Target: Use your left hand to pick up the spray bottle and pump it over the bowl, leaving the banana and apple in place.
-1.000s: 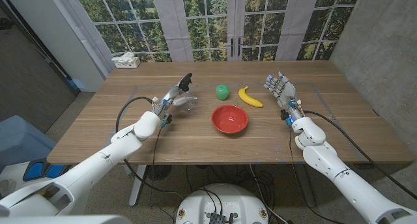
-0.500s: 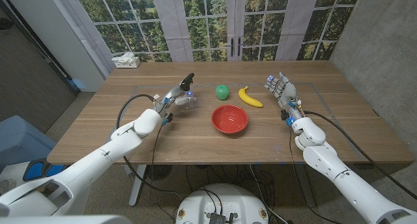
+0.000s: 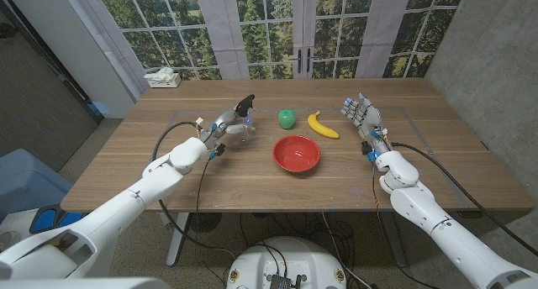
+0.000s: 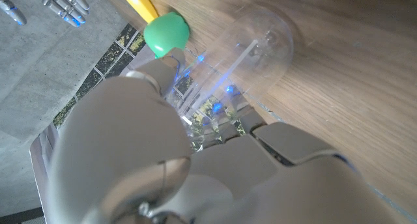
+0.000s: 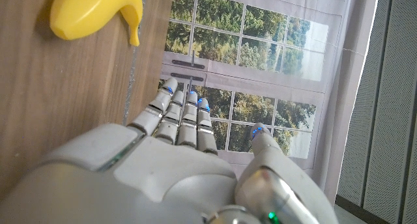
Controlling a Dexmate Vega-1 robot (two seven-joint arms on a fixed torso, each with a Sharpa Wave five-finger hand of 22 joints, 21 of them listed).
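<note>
On the table's left part, the left hand (image 3: 223, 125) is open at the clear bottle (image 3: 242, 126), its black spray head (image 3: 245, 102) sticking up above the fingers. In the left wrist view the bottle's (image 4: 251, 51) rounded body shows just past the fingers (image 4: 215, 116), which have yet to close on it; whether its base is touching the wood or just off it I cannot tell. Just beyond the hand's fingertips, toward the middle, sits the green apple (image 3: 287, 118), and nearer the robot than that, to the hand's right, the red bowl (image 3: 296, 153). Right of the apple lies the banana (image 3: 322, 126), near the right hand (image 3: 361, 118), which holds nothing and stands with fingers straight and held close together; the right wrist view shows the banana's (image 5: 98, 12) end just ahead of those fingers (image 5: 186, 116). The step in hand looks like the pick-up: grasp and carry not yet done. Next the bottle needs gripping, lifting and moving right until the nozzle is over the bowl, passing clear of the apple, then a squeeze on the pump
</note>
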